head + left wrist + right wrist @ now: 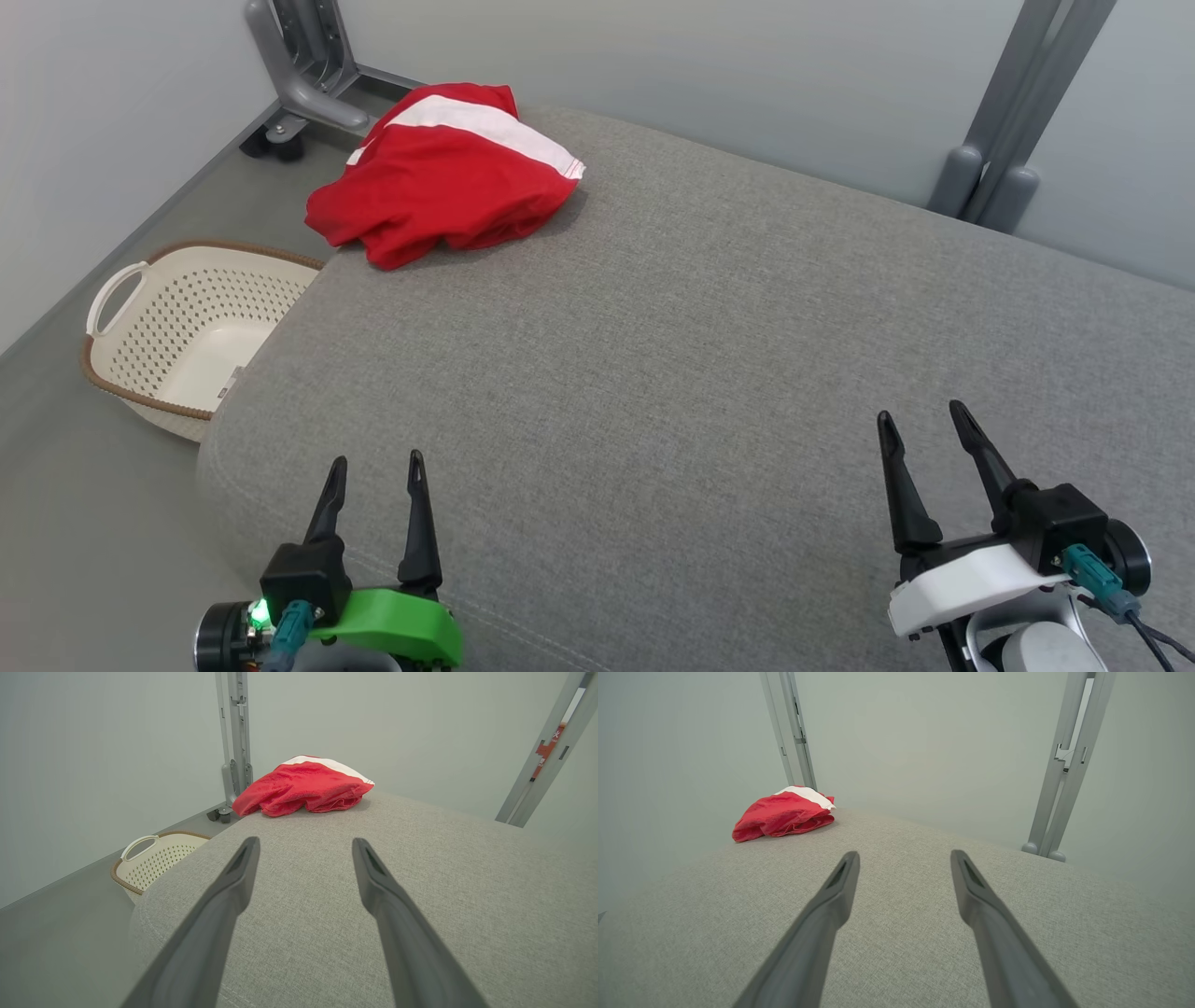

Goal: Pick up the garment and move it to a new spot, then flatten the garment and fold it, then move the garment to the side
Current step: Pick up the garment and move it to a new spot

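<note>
Left gripper (377, 456) and right gripper (920, 410) both gape, empty; the garment (439, 187), bunched near the basket (187, 317), might tumble in if clumsily nudged.

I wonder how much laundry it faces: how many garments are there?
1. The red garment lies bunched at the cushion's far left corner. The basket on the floor looks empty, though the cushion hides part of it.

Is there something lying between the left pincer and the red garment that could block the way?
Nothing visible does. Between the open left pincer and the red garment lies only bare grey cushion. The white basket sits on the floor to the left, beside the cushion, off that path.
</note>
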Motion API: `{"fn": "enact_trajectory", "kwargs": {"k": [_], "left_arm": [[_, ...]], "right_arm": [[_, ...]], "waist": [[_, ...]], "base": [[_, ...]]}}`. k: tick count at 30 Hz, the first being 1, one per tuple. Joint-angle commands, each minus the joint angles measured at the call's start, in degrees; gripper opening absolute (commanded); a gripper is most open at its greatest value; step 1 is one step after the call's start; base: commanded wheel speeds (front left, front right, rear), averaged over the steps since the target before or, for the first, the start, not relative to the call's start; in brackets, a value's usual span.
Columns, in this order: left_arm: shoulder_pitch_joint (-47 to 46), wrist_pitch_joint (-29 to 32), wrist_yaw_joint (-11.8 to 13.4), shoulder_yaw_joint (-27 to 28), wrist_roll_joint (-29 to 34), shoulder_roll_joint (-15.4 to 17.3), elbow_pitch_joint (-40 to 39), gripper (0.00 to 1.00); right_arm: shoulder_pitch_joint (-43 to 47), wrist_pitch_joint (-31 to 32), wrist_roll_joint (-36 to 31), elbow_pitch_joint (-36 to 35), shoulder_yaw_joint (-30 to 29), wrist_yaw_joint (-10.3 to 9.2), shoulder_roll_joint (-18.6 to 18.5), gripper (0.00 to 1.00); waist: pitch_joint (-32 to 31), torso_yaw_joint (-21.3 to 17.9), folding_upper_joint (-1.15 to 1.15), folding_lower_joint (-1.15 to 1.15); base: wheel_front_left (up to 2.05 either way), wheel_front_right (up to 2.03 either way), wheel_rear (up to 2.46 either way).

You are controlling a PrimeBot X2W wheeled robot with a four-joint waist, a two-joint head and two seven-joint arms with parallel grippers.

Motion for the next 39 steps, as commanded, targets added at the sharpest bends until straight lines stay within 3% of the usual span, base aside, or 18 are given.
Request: {"fn": "enact_trajectory", "kwargs": {"k": [1, 8, 13, 19, 25, 31, 39], "left_arm": [[0.4, 0.0, -0.3, 0.3, 0.6, 0.3, 0.1, 1.0], [-4.7, 0.0, -2.3, 4.4, 2.5, 2.1, -1.0, 1.0], [-15.6, 0.0, -5.1, 7.7, 4.5, 7.6, -1.2, 1.0], [-32.3, 2.6, -10.5, 8.8, 3.7, 14.3, 4.8, 1.0], [-45.5, 8.3, -12.2, 9.1, 2.5, 18.5, 14.0, 1.0], [-52.1, 14.1, -13.3, 7.9, 0.5, 19.3, 25.9, 1.0], [-53.8, 20.3, -14.2, 0.3, -2.9, 19.3, 35.6, 1.0]], "right_arm": [[0.1, -0.2, -0.4, -0.3, -0.3, 0.02, -0.2, 1.0], [-1.5, -0.2, -2.7, -2.4, -1.4, 0.02, -0.2, 1.0], [-3.8, -0.2, -5.1, -3.9, -1.8, 0.02, -0.2, 1.0], [-6.5, -0.2, -8.6, -5.3, -1.6, 0.02, -0.2, 1.0], [-8.6, -0.2, -12.4, -6.8, -0.6, 0.02, -0.3, 1.0], [-9.3, -0.2, -14.5, -9.7, -1.1, 0.02, -0.9, 1.0], [-8.0, -0.2, -14.9, -12.8, -1.4, 0.02, -1.2, 1.0]], "waist": [[0.1, -0.3, 0.0, 0.0], [4.0, -2.2, 0.0, 0.0], [8.6, -4.6, 0.0, 0.0], [14.3, -8.7, 0.0, 0.0], [20.2, -13.2, 0.0, 0.0], [24.3, -16.3, 0.0, 0.0], [27.3, -17.9, 0.0, 0.0]], "base": [[0.0, 0.0, 0.0], [0.0, 0.0, 0.0], [0.0, 0.0, 0.0], [0.0, 0.0, 0.0], [0.0, 0.0, 0.0], [0.0, 0.0, 0.0], [0.0, 0.0, 0.0]]}}
